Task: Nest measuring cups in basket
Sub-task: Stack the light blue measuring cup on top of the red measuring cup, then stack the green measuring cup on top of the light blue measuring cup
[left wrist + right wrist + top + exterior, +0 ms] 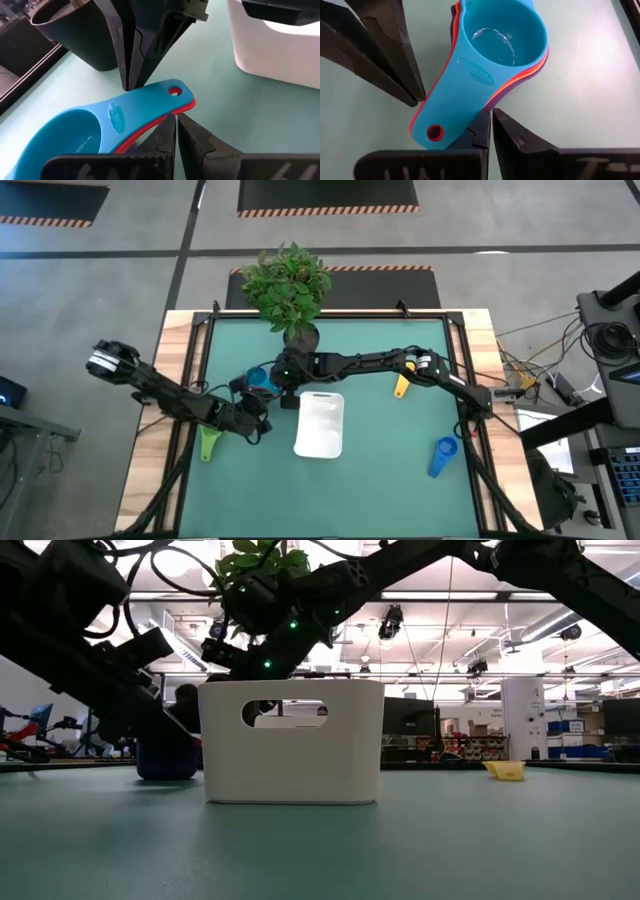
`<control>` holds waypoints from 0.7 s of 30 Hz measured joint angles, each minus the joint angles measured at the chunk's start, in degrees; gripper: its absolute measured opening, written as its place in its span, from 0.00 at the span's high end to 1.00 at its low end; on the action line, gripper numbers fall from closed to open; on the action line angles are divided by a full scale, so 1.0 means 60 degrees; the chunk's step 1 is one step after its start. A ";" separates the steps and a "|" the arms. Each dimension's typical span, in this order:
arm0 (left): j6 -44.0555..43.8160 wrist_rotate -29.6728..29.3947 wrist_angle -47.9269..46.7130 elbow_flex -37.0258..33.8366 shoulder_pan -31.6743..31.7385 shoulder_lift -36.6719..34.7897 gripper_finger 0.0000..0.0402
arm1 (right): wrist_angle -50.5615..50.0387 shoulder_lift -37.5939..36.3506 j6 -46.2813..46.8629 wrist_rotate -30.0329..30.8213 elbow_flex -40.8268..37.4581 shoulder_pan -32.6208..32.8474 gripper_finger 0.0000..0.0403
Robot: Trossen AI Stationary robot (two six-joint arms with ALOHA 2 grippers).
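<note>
Both grippers meet at the cup stack point(262, 377), which lies on the mat just left of the basket point(320, 425) and in front of the pot point(75, 35). Right gripper point(487, 117) appears closed on nothing, its tips against the side of the stack's handle; left gripper point(176, 116) touches the same handle, fingers nearly together, grip uncertain.

Risk: opposing pulls could splay the nested cups or flick the stack loose, since the handles are thin, flat and smooth.

Stack: glossy plastic, teal point(502, 35) uppermost, red, orange and purple rims beneath. Farther off lie the green point(209, 443), yellow point(401, 387) and blue point(443, 455) cups. Basket: white, matte, with rounded corners.
</note>
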 joint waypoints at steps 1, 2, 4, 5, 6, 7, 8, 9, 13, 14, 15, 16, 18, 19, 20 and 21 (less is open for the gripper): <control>0.0000 0.0000 0.0004 0.0000 0.0000 -0.0004 1.00 | 0.0004 0.0000 -0.0003 0.0000 0.0000 0.0000 0.98; 0.0000 0.0007 0.0004 0.0000 0.0000 -0.0004 1.00 | 0.0000 0.0000 -0.0004 0.0019 0.0000 0.0000 0.98; -0.0002 0.0015 0.0013 0.0000 -0.0002 -0.0006 1.00 | -0.0006 -0.0028 -0.0001 0.0079 0.0004 0.0000 0.98; -0.0002 0.0060 0.0013 0.0000 -0.0015 -0.0043 1.00 | -0.0027 -0.0060 -0.0004 0.0080 0.0004 0.0000 0.98; -0.0004 0.0173 -0.0006 0.0014 -0.0024 -0.0102 1.00 | -0.0062 -0.0124 -0.0004 0.0080 0.0004 0.0001 0.98; 0.0004 0.0400 -0.0072 0.0071 -0.0036 -0.0198 1.00 | -0.0098 -0.0193 -0.0004 0.0081 0.0004 0.0009 0.98; 0.0040 0.0654 -0.0143 0.0162 -0.0045 -0.0312 1.00 | -0.0130 -0.0267 -0.0004 0.0091 0.0004 0.0023 0.98; 0.0087 0.0943 -0.0309 0.0291 -0.0062 -0.0466 1.00 | -0.0211 -0.0375 -0.0018 0.0087 0.0007 0.0036 0.98; 0.0130 0.1792 -0.2072 0.1164 -0.0243 -0.1213 1.00 | -0.0984 -0.0831 -0.0117 0.0100 0.0011 0.0110 0.98; 0.0014 0.1954 -0.2760 0.1498 -0.0293 -0.1412 1.00 | -0.1231 -0.0951 -0.0144 0.0108 0.0011 0.0154 0.98; -0.0137 0.2148 -0.3482 0.1851 -0.0342 -0.1591 1.00 | -0.1417 -0.1071 -0.0185 0.0110 0.0010 0.0209 0.98; -0.0347 0.2328 -0.4225 0.2211 -0.0400 -0.1761 1.00 | -0.1627 -0.1224 -0.0244 0.0108 0.0011 0.0275 0.98; -0.0895 0.2652 -0.5733 0.2970 -0.0507 -0.2018 1.00 | -0.2077 -0.1494 -0.0337 0.0103 0.0011 0.0427 0.98; -0.1229 0.2816 -0.6440 0.3345 -0.0563 -0.2106 1.00 | -0.2292 -0.1647 -0.0394 0.0107 0.0010 0.0508 0.98; -0.1569 0.2971 -0.7087 0.3685 -0.0628 -0.2172 1.00 | -0.2483 -0.1747 -0.0418 0.0119 0.0007 0.0589 0.98; -0.1977 0.3147 -0.7736 0.4054 -0.0667 -0.2237 1.00 | -0.2633 -0.1901 -0.0452 0.0160 0.0007 0.0666 0.98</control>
